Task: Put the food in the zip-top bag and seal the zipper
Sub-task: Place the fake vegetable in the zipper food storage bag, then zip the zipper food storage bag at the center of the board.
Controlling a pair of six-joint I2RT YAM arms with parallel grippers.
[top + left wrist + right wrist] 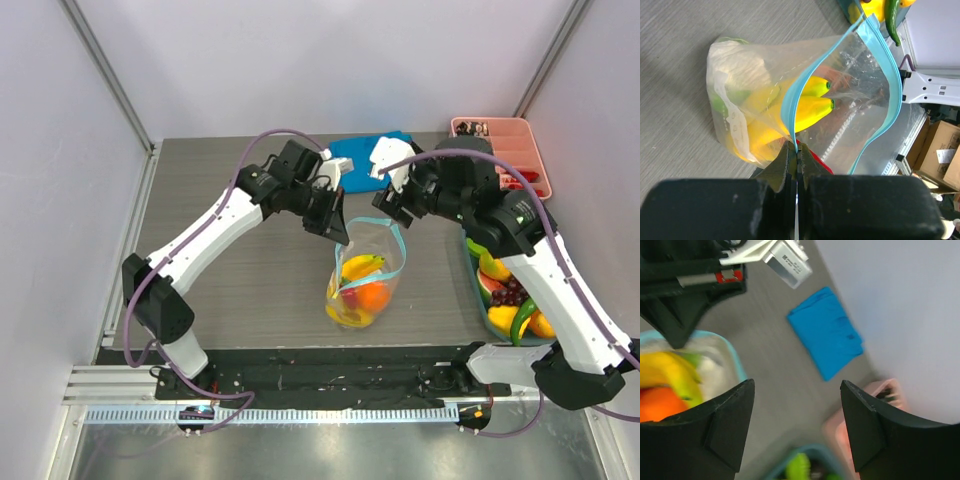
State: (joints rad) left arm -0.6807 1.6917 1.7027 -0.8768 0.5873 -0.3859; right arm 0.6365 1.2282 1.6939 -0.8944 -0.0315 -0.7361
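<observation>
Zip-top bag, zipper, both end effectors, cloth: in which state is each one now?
zip-top bag: open, food inside.
zipper: unsealed, mouth gaping.
left end effector: shut on the zipper.
right end effector: open, empty.
blue cloth: folded, lying flat.

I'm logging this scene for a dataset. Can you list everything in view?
zip-top bag: one, clear, table centre, mouth open
zipper: one, light-blue, rim of the bag
bananas: yellow, in the bag
orange: one, in the bag
cauliflower: one, white, in the bag
red piece: one, in the bag
bin: one, teal, right side
toy fruit: several, mixed colours, in the bin
cloth: one, blue, back
tray: one, pink, back right
table: grey
left gripper: black, shut on the zipper
right gripper: black, open, holding nothing
</observation>
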